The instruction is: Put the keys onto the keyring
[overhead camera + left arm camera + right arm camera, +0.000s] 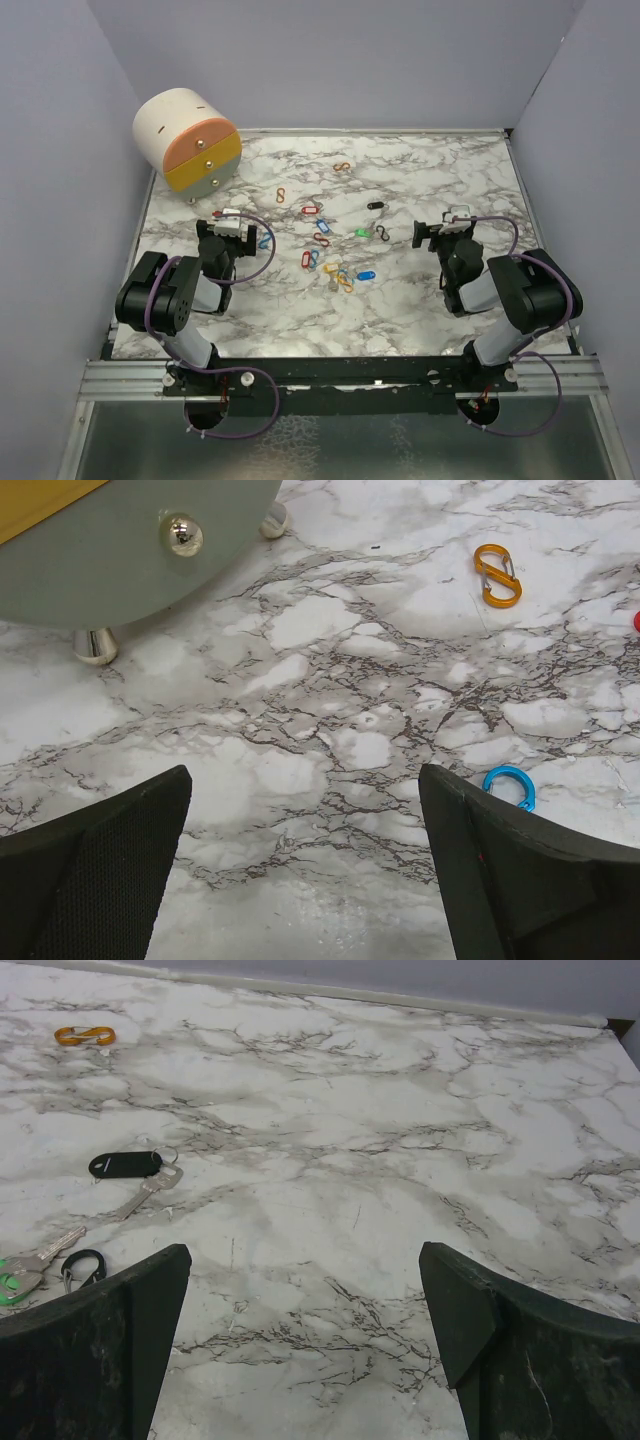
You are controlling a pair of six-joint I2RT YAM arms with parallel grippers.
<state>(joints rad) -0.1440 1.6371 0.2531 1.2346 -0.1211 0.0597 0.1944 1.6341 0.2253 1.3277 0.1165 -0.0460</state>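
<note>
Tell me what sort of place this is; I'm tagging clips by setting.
Likely a lab test cell: plain grey walls box in a marble-print table, two robot arms are bolted to a rail, and keys lie scattered.

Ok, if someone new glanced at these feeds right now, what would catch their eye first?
Probably the round drawer cabinet with orange, yellow and grey fronts, in the far left corner of the marble table. Next, the keys with coloured tags, scattered with small clips across its middle. The left gripper and right gripper flank that scatter, both open and empty.
</note>
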